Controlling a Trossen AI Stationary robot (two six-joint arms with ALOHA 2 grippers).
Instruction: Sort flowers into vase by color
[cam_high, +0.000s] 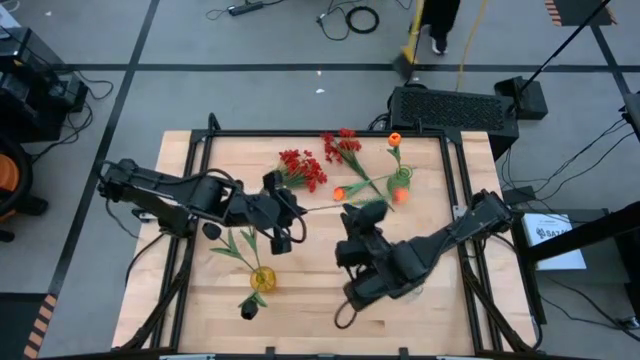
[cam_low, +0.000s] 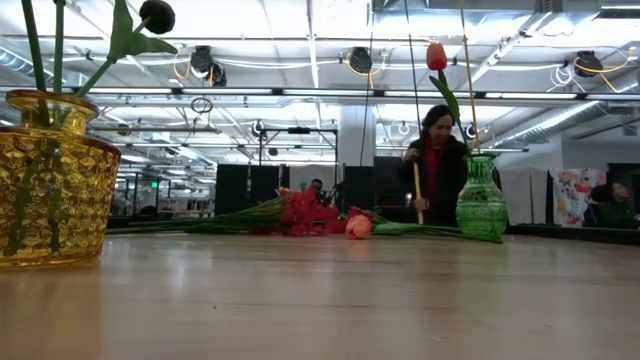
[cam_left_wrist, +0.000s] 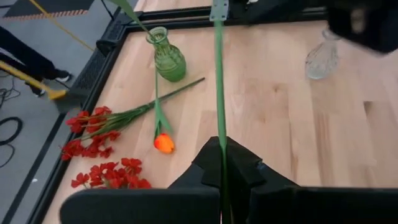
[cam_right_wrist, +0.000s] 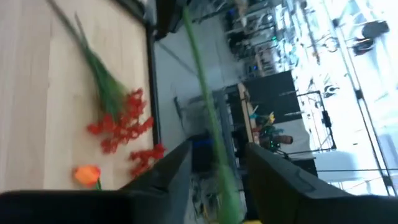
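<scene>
Handover risk at centre frame, one stem (cam_left_wrist: 219, 81) between two grippers

Your left gripper (cam_left_wrist: 222, 163) is clamped on the green stem at centre of the high view, while the right gripper (cam_right_wrist: 217, 162) beside it has its fingers apart with that stem running between them. If you draw the right arm off sideways, a finger may snag the stem and twist it from the left's hold. Its orange bloom is in view, but you could still pick wrongly between the green vase (cam_high: 400, 178) at upper right and the yellow vase (cam_high: 262, 278) at lower left. No writing is legible
</scene>
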